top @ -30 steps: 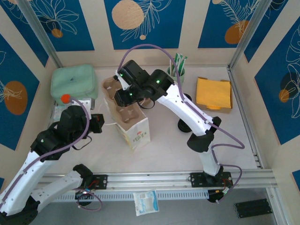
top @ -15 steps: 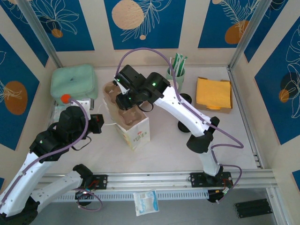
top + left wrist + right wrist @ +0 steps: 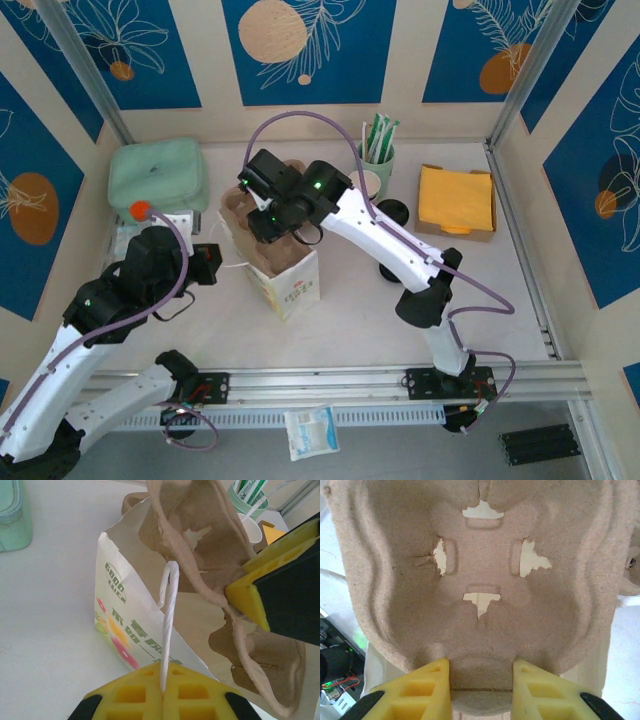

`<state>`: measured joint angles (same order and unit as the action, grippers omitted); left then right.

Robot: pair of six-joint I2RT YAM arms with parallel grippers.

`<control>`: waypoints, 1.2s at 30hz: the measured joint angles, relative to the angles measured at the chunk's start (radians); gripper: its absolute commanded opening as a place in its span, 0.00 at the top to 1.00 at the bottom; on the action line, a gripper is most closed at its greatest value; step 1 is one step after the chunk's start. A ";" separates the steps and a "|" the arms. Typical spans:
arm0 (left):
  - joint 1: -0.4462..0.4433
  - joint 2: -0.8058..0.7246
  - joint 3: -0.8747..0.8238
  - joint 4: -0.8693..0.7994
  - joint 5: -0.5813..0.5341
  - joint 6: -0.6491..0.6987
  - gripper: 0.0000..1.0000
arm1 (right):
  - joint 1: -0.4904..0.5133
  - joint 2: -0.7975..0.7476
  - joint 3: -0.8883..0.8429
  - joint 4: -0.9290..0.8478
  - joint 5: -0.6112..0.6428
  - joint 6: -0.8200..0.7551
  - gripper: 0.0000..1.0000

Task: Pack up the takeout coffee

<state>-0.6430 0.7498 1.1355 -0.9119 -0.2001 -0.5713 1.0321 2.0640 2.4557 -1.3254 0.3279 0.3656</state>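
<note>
A brown pulp cup carrier (image 3: pixel 480 570) sits tilted in the open white paper bag (image 3: pixel 292 285), and my right gripper (image 3: pixel 480 675) is part open at its near rim. From above, the right gripper (image 3: pixel 265 222) sits over the bag's mouth with the carrier (image 3: pixel 237 200) sticking out to the left. My left gripper (image 3: pixel 162 690) is shut on the bag's white twisted handle (image 3: pixel 167 625), left of the bag (image 3: pixel 125 630), and holds it taut. The left gripper (image 3: pixel 208 262) stays beside the bag. The lidded takeout coffee is hidden.
A mint-green lidded box (image 3: pixel 157 172) stands at the back left. A green holder of straws (image 3: pixel 377 152), a white lidless cup (image 3: pixel 371 183) and black lids (image 3: pixel 394 211) are behind the right arm. Yellow napkins (image 3: pixel 456 200) lie at the back right.
My right gripper has moved lower to the cup carrier in the bag's mouth. The left arm has held still on the handle.
</note>
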 measured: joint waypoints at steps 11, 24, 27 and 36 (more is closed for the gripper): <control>0.000 0.007 0.000 0.000 0.007 0.000 1.00 | 0.002 0.001 -0.048 0.000 0.002 -0.001 0.73; 0.000 0.011 0.000 0.000 0.017 0.000 1.00 | 0.002 0.023 -0.114 0.000 0.003 -0.003 0.73; 0.000 0.011 0.000 0.000 0.018 0.000 1.00 | 0.002 0.024 -0.115 0.000 0.003 0.000 0.73; 0.000 0.013 0.000 0.001 0.037 0.000 1.00 | 0.002 0.067 -0.133 0.000 0.010 0.002 0.73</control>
<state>-0.6430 0.7631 1.1358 -0.9112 -0.1635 -0.5716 1.0340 2.1311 2.3226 -1.3251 0.3378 0.3679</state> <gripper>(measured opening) 0.064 0.275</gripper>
